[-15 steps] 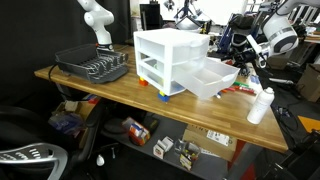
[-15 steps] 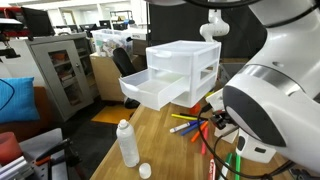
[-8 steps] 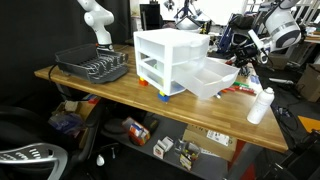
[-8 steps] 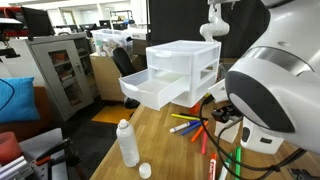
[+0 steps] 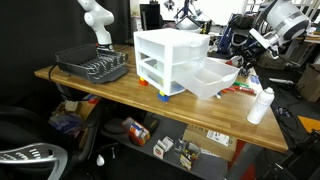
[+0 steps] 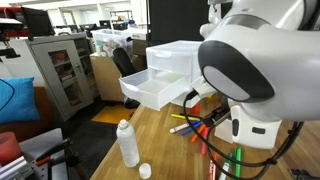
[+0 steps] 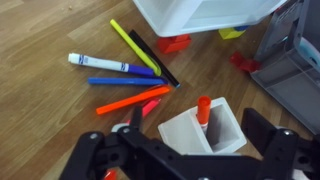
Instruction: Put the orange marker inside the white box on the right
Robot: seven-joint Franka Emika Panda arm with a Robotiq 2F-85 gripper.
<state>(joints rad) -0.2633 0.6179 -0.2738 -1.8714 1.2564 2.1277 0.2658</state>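
Currently gripper (image 7: 178, 138) spread wide, seemingly empty; orange marker (image 7: 135, 100) lies on wooden table (image 7: 40, 115), apart from white box (image 5: 212, 79).

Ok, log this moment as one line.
phase: pre-grasp | jaws: open, empty, above table | orange marker: lying on table, ungrasped | box: another marker inside

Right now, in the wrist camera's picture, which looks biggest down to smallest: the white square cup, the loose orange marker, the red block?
1. white square cup, nearest the camera, which may flatter it.
2. orange marker, long but thin.
3. red block, shorter though thicker, so that pair is close.
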